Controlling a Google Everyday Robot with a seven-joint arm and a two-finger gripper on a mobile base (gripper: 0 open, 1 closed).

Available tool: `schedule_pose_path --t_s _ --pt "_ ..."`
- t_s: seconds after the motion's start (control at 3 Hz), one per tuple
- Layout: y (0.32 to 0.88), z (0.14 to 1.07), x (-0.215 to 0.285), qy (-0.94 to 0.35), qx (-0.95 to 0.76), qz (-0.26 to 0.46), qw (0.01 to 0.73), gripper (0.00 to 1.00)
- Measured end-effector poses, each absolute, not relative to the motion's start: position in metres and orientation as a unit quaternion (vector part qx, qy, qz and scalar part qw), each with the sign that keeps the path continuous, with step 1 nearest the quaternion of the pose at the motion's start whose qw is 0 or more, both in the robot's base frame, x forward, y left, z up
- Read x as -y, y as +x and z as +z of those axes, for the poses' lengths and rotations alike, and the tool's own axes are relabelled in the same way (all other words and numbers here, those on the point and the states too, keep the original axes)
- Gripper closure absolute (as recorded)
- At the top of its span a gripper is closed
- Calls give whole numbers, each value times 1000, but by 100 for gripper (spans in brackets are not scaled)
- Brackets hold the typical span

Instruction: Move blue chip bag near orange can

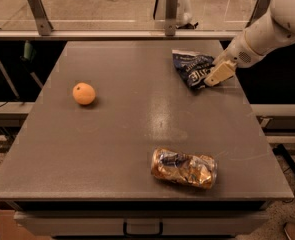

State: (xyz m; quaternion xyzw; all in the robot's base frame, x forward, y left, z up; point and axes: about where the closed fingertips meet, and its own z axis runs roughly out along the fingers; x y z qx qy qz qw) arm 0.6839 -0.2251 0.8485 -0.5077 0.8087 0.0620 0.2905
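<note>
The blue chip bag (192, 68) lies bunched up at the far right of the grey table (137, 134), dark navy foil with white lettering. The gripper (216, 76) comes in from the upper right on a white arm and sits at the bag's right edge, its tan fingers touching or just over the foil. The orange can (184, 167), crushed and golden-orange with a blue patch, lies on its side near the front edge, well below the bag.
A small round orange fruit (83, 93) sits on the left half of the table. A metal rail with upright posts (171, 6) runs behind the far edge. The table drops off close to the right of the bag.
</note>
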Motion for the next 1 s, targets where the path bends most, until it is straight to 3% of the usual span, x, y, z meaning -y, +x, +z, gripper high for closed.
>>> schedule_pose_path --t_s 0.33,0.67,1.0 --pt "684 853 227 -505 -809 63 294 85" --pt "684 862 223 -507 -805 63 301 100" --pt "685 879 220 -509 -796 65 322 100"
